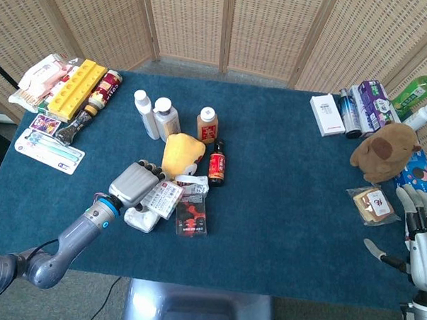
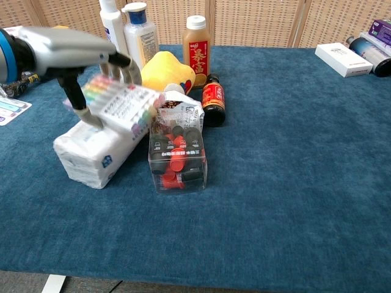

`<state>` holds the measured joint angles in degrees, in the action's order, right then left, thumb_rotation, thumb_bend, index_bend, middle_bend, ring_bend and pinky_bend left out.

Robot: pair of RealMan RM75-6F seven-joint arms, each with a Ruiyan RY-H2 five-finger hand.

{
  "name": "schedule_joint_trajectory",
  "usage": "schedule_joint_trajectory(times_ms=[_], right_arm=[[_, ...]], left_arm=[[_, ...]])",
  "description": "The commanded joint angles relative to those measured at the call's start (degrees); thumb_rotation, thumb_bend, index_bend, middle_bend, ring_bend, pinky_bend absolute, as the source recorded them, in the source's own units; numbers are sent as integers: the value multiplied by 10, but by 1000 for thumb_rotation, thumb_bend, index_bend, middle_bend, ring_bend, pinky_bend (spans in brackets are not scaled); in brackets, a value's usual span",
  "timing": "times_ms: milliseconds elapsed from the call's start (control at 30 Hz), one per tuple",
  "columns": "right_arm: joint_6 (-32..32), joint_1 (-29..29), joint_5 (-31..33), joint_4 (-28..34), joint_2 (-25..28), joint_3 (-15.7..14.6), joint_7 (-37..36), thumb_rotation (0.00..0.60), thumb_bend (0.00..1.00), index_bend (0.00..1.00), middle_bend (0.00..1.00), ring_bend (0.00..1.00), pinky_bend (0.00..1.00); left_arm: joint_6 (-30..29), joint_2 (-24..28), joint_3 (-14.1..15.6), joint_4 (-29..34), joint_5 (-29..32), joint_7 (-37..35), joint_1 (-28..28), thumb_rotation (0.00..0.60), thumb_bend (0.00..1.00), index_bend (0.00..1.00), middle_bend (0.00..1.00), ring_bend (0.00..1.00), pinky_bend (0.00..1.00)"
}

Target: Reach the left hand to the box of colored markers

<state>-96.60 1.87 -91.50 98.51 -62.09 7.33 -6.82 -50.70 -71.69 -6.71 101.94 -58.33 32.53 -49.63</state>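
Observation:
The box of colored markers [image 1: 163,197] [image 2: 125,108] lies on a white tissue pack [image 1: 141,218] [image 2: 91,152] at the table's front left. It looks tilted and blurred in the chest view. My left hand [image 1: 136,183] [image 2: 70,49] covers its left part and grips it. The fingers [image 2: 120,66] curl down over the far edge, and the thumb [image 2: 79,101] presses the near side. My right hand [image 1: 419,240] rests at the table's front right corner, fingers apart and holding nothing. It shows only in the head view.
A clear case of red and black parts [image 2: 177,155] touches the markers' right end. Behind stand a yellow plush [image 2: 165,73], a small dark bottle [image 2: 213,97] and tall bottles [image 2: 197,43]. Snack packs [image 1: 75,90] lie far left, with boxes and a brown plush [image 1: 384,150] far right.

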Motion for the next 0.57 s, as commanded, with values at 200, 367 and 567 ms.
schedule_joint_trajectory(times_ms=[200, 367, 567], right_arm=[[0, -1, -1, 3, 1, -1, 0, 600, 0, 0, 0, 0, 0], [-2, -2, -4, 6, 1, -2, 1, 600, 0, 0, 0, 0, 0], [-3, -2, -9, 9, 2, -4, 1, 600, 0, 0, 0, 0, 0]], left_arm=[[-44, 79, -35, 59, -26, -32, 10, 600, 0, 650, 788, 728, 745], [-61, 123, -52, 99, -29, -32, 12, 600, 0, 647, 775, 728, 745], [-70, 156, -61, 129, -24, -22, 10, 600, 0, 647, 772, 728, 746]])
